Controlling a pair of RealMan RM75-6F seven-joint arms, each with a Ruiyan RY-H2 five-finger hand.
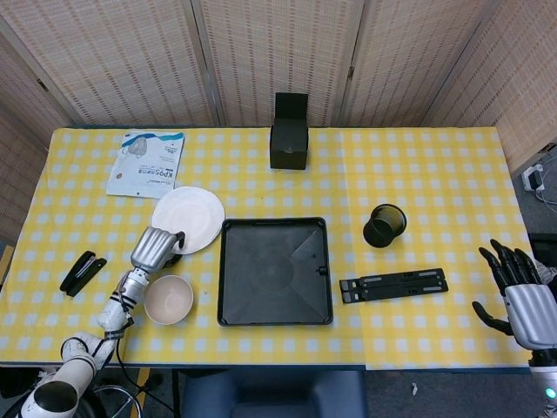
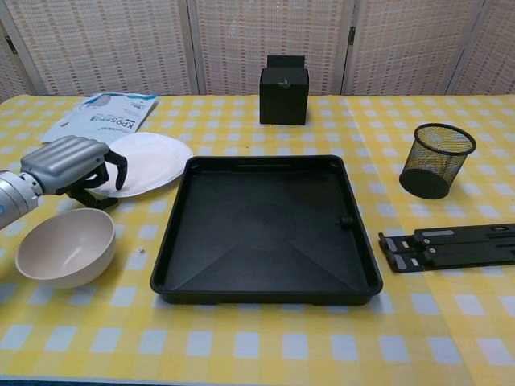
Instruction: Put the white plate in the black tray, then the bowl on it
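The white plate (image 1: 190, 218) (image 2: 149, 162) lies left of the black tray (image 1: 275, 271) (image 2: 265, 233), its near-left edge slightly raised. My left hand (image 1: 155, 248) (image 2: 68, 165) grips that edge, fingers curled over the rim and thumb beneath. Just in front of the hand, the beige bowl (image 1: 169, 299) (image 2: 66, 247) stands upright on the cloth. Nothing lies in the tray. At the table's right front corner my right hand (image 1: 522, 296) hangs with its fingers spread, holding nothing; the chest view does not show it.
A black box (image 1: 289, 131) (image 2: 283, 79) stands at the back centre. Right of the tray are a mesh pen cup (image 1: 384, 225) (image 2: 437, 159) and a flat black stand (image 1: 393, 286) (image 2: 451, 245). A mask packet (image 1: 145, 163) and a stapler (image 1: 80, 273) lie on the left.
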